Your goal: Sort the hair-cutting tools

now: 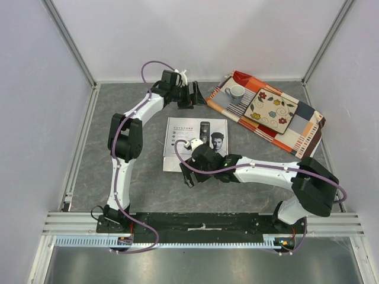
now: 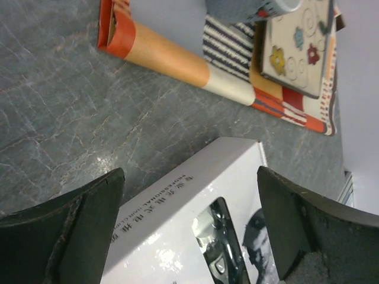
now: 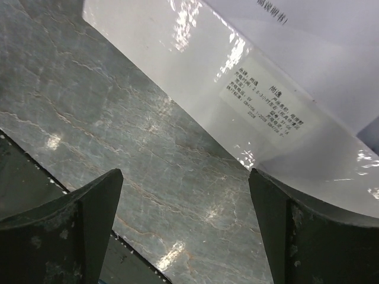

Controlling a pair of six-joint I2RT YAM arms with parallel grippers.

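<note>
No loose hair-cutting tools are in view. A closed white box (image 1: 195, 144) lies flat mid-table, and its lid shows a black-and-silver clipper (image 2: 222, 242) and a man's face. I cannot tell if that clipper is printed or behind a window. My left gripper (image 1: 198, 94) hovers behind the box, open and holding nothing, and looks down at the box's far end (image 2: 195, 177). My right gripper (image 1: 188, 177) is low at the middle of the box's front edge, open over bare table (image 3: 185, 177), with the box's labelled side (image 3: 260, 94) just ahead.
A patchwork-patterned cloth lies at the back right, its rolled rim (image 2: 166, 56) close to the left gripper. It carries a grey mug (image 1: 235, 93) and a floral tile (image 1: 271, 110). Walls enclose the grey stone table on three sides.
</note>
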